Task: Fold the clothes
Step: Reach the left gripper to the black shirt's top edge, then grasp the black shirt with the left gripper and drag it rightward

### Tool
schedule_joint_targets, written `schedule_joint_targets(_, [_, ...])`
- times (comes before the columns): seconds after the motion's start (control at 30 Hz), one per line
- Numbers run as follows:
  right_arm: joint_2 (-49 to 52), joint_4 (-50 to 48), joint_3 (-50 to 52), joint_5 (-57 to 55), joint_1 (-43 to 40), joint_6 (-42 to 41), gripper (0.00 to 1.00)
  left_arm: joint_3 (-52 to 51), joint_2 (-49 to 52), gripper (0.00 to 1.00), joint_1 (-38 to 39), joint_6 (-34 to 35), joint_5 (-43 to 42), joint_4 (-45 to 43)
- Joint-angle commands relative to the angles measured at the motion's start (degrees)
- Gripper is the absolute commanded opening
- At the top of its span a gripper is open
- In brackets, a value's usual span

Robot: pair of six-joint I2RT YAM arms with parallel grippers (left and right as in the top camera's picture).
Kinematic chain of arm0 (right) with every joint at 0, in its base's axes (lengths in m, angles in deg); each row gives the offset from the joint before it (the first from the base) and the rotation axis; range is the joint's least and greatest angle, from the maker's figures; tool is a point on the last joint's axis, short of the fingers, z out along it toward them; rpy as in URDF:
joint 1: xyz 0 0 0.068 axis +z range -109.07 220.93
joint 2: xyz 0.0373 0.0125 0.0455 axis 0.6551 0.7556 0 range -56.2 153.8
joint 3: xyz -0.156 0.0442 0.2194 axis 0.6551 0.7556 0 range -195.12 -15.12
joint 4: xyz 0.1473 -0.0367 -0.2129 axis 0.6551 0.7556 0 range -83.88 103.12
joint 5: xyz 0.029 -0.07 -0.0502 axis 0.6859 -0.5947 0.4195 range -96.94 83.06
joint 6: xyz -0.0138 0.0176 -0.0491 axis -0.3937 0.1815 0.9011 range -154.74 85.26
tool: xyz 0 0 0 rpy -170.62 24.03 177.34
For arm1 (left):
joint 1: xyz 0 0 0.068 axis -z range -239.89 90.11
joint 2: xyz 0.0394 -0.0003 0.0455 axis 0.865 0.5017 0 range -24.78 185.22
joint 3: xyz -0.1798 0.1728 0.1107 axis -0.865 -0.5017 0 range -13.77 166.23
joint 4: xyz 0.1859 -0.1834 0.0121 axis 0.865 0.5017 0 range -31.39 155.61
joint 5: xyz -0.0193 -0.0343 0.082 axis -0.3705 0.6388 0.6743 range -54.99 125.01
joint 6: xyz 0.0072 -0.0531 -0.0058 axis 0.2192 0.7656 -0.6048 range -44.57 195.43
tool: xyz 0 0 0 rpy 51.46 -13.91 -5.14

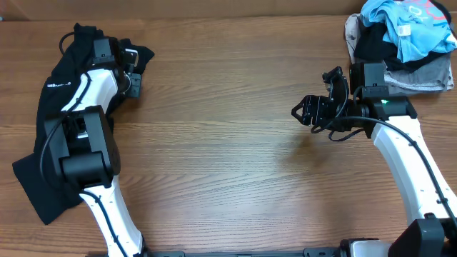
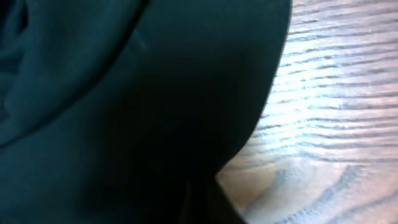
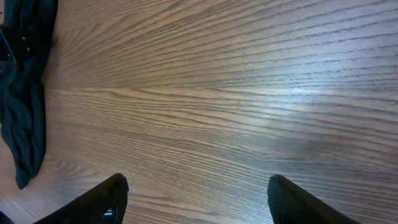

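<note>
Fabric of the clothes lies pinched in the left gripper.

We list, on the table:
- Garment: lies along the left side, from the far-left corner down toward the near-left edge.
- Left gripper: at the garment's far right edge, against the cloth.
- Pile: in the far-right corner, several pieces heaped one on another.
- Right gripper: right of centre over bare wood, near the pile and nearer us than it, well apart from the garment.
</note>
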Motion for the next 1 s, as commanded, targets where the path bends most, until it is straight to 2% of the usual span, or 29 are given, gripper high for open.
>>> schedule_joint_targets(0.0, [-0.28, -0.24, -1.11, -0.24, 0.28, 0.15, 0.74, 0.70, 1.88, 0.04, 0.63, 0.55, 1.16, -0.79])
schedule_joint_targets(0.2, [-0.28, -0.31, -1.11, -0.24, 0.28, 0.15, 0.72, 0.70, 1.84, 0.04, 4.92, 2.23, -2.36, -0.81])
schedule_joint_targets(0.33, [-0.28, -0.72, -1.11, -0.26, 0.28, 0.15, 0.71, 0.81, 1.84, 0.04, 11.37, 3.28, -5.68, -1.07])
schedule_joint_targets(0.47, [-0.28, -0.72, -1.11, -0.24, 0.28, 0.15, 0.71, 1.90, 1.84, 0.04, 18.64, 7.80, -6.60, -2.03])
schedule_joint_targets(0.63, [-0.28, -0.68, -1.11, -0.24, 0.26, 0.15, 0.71, 6.51, 1.84, 0.04, 26.25, 12.22, -11.04, -2.14])
schedule_joint_targets(0.77, [-0.28, -0.72, -1.11, -0.24, 0.20, 0.11, 0.70, 13.42, 1.84, 0.05, 30.21, 14.03, -11.32, 0.13])
schedule_joint_targets(0.83, [-0.28, -0.76, -1.11, -0.24, 0.11, -0.04, 0.70, 17.66, 1.84, 0.13, 30.99, 13.97, -10.80, 2.91])
schedule_joint_targets(0.97, [-0.28, -0.70, -1.11, -0.22, 0.11, -0.04, 0.70, 26.82, 1.84, 0.45, 29.97, 11.52, -10.38, 11.69])
